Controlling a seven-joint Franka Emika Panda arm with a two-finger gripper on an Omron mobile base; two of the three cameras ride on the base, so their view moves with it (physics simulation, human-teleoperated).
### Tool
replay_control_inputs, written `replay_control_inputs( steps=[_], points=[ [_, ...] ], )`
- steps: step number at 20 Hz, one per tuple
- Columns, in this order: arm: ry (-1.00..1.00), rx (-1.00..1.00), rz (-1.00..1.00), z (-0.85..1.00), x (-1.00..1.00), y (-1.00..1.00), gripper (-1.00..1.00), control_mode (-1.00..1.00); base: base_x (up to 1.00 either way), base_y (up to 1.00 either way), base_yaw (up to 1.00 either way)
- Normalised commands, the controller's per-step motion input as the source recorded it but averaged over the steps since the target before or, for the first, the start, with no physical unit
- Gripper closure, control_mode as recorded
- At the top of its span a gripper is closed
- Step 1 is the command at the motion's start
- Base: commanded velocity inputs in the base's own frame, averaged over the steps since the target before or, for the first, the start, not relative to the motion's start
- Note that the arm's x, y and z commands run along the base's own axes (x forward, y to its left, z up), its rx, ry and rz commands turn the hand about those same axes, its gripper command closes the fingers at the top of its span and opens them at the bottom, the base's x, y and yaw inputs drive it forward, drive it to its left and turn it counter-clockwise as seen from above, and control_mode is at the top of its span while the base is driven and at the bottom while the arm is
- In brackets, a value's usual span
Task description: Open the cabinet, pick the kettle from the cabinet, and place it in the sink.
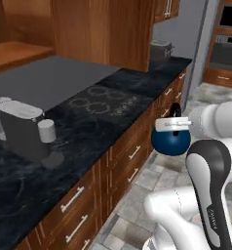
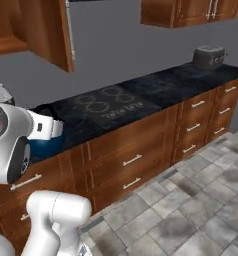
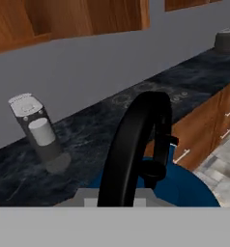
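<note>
The dark-blue kettle (image 1: pixel 170 142) hangs in the air in front of the lower drawers, just off the counter edge. My gripper (image 1: pixel 172 125) is shut on its black arched handle (image 3: pixel 136 144) from the side. In the hand view the blue body (image 3: pixel 187 185) sits below the handle. In the right base view the kettle (image 2: pixel 47 146) is partly hidden behind my arm. The cabinet (image 2: pixel 43 30) stands open above the counter, its door swung out with the silver bar handle (image 2: pixel 71 30) facing away from me. Its bare shelf (image 1: pixel 15 51) shows at the upper left. The sink is out of view.
A grey coffee machine (image 1: pixel 23 129) stands on the black counter (image 1: pixel 88 136) at the left. A cooktop (image 2: pixel 108 102) lies in the middle, and a grey toaster (image 2: pixel 209 56) stands at the far end. Drawers (image 2: pixel 133 160) line the front above the tiled floor (image 2: pixel 191 210).
</note>
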Motion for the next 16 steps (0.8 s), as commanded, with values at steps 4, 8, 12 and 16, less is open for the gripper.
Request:
replay_control_inputs(
  steps=[4, 8, 12, 16],
  points=[
    [0.00, 0.00, 0.00, 0.00, 0.00, 0.00, 1.00, 1.00, 0.00, 0.02, -1.00],
    [0.00, 0.00, 0.00, 0.00, 0.00, 0.00, 1.00, 1.00, 0.00, 0.02, -1.00],
    [0.00, 0.00, 0.00, 0.00, 0.00, 0.00, 1.00, 1.00, 0.00, 0.02, -1.00],
    [0.00, 0.00, 0.00, 0.00, 0.00, 0.00, 1.00, 1.00, 0.00, 0.02, -1.00]
  ],
)
